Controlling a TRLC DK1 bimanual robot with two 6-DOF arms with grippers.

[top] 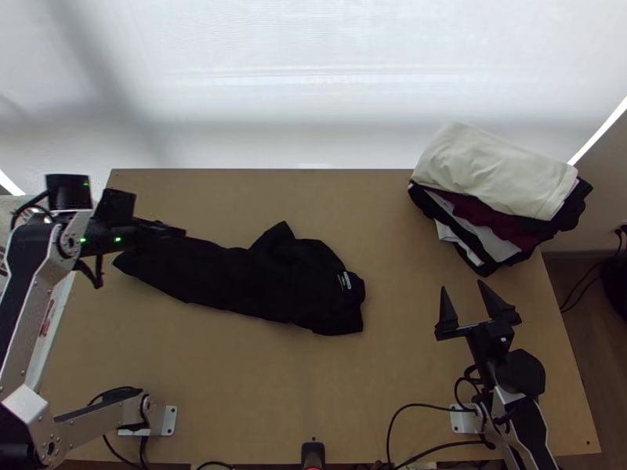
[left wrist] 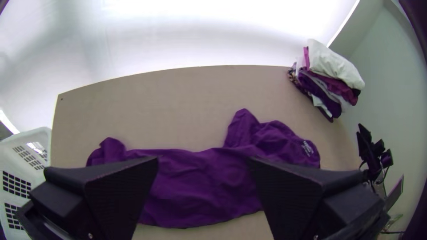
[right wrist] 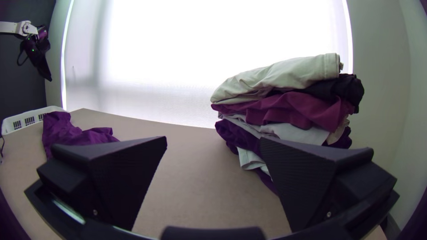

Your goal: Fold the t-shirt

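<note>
Wooden table (top: 235, 376), rumpled black t-shirt (top: 266, 278) lies past left gripper (top: 183, 232), clothes pile (top: 494, 172) beyond right gripper (top: 462, 285), both sets of fingers spread.

Folded clothes (top: 494, 172) stacked on the table (top: 392, 376); a white basket (left wrist: 9, 161) beside it.

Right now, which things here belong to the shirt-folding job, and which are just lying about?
For the job:
- black cloth t-shirt, lengthwise on the light wooden table
- black two-fingered left gripper and right gripper

Lying about:
- pile of folded clothes
- white slotted basket
</note>
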